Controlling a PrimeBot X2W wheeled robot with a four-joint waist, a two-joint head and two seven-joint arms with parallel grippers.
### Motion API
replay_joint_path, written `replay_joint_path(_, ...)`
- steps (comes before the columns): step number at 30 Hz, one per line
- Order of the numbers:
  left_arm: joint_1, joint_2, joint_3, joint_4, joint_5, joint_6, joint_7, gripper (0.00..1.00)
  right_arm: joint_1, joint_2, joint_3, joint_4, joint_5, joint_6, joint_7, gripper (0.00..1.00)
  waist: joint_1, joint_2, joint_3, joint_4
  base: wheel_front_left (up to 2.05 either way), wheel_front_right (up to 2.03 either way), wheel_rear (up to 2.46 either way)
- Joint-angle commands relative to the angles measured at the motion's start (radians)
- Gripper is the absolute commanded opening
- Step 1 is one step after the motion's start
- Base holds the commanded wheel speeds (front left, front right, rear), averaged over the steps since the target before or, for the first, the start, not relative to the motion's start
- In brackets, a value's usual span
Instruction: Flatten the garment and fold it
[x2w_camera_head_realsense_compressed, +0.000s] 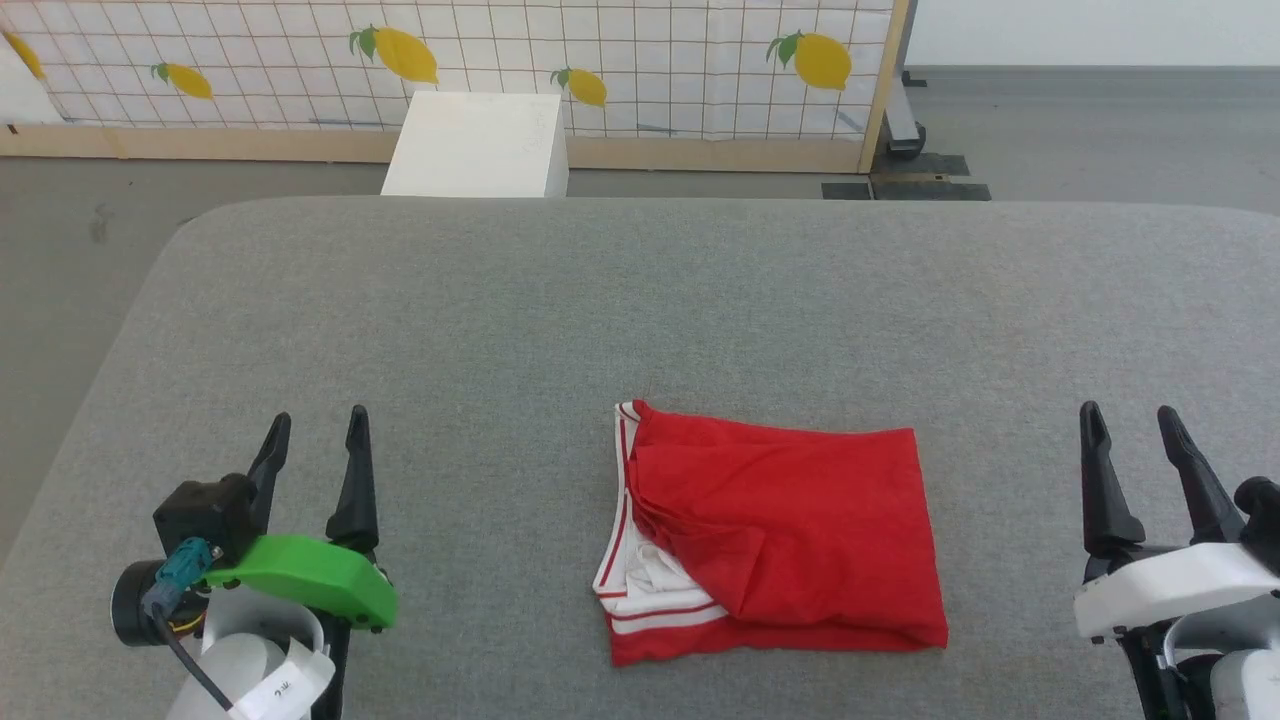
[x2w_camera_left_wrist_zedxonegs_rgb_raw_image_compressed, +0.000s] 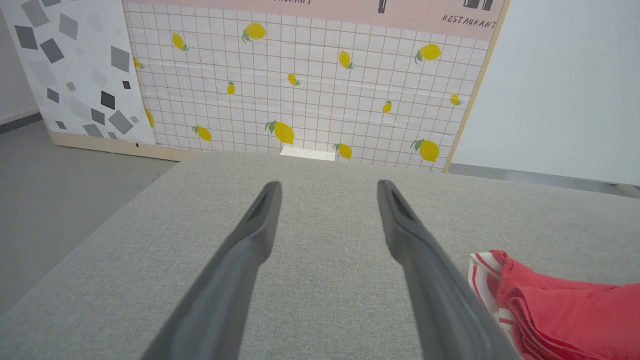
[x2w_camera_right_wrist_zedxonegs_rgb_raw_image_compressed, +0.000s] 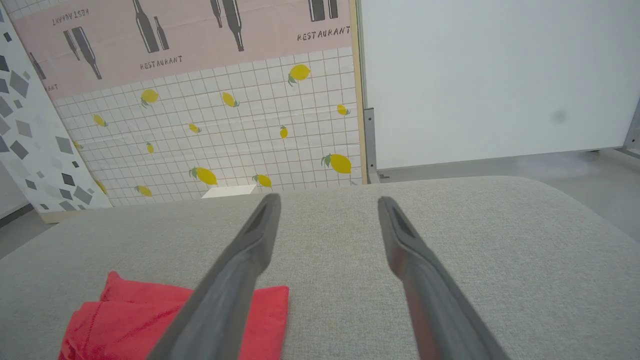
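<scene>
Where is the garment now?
Head view: the garment lies on the grey table between the left end effector and right end effector, nearer the right.

The pink paper wall panel (x2w_camera_right_wrist_zedxonegs_rgb_raw_image_compressed: 200, 45) printed with dark bottle shapes carries the word "RESTAURANT" several times, and one print reads reversed. A white paper tag (x2w_camera_head_realsense_compressed: 275, 690) low in the head view bears handwriting too small to read.

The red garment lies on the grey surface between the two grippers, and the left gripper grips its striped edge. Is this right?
Not quite: the left gripper is open and apart from the garment, as the head view shows. The rest holds.
</scene>
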Motion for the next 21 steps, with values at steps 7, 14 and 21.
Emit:
replay_joint_path(7,0.022,0.007,-0.004,-0.006,-0.004,0.009,-0.006,1.00,0.008,0.004,-0.002,0.005,-0.006,-0.001,0.004,1.00,0.0000,0.0000,0.001,-0.002,0.00,0.00,0.00)
replay_joint_path(14,0.021,0.010,-0.008,-0.011,-0.003,0.015,-0.006,1.00,0.003,0.002,-0.003,0.005,-0.008,-0.001,0.008,1.00,0.0000,0.0000,0.003,-0.003,0.00,0.00,0.00)
replay_joint_path(21,0.021,0.013,-0.010,-0.026,-0.003,0.023,-0.007,1.00,-0.040,-0.008,-0.016,0.000,-0.001,-0.001,0.119,1.00,0.0000,0.0000,0.016,-0.007,0.00,0.00,0.00)
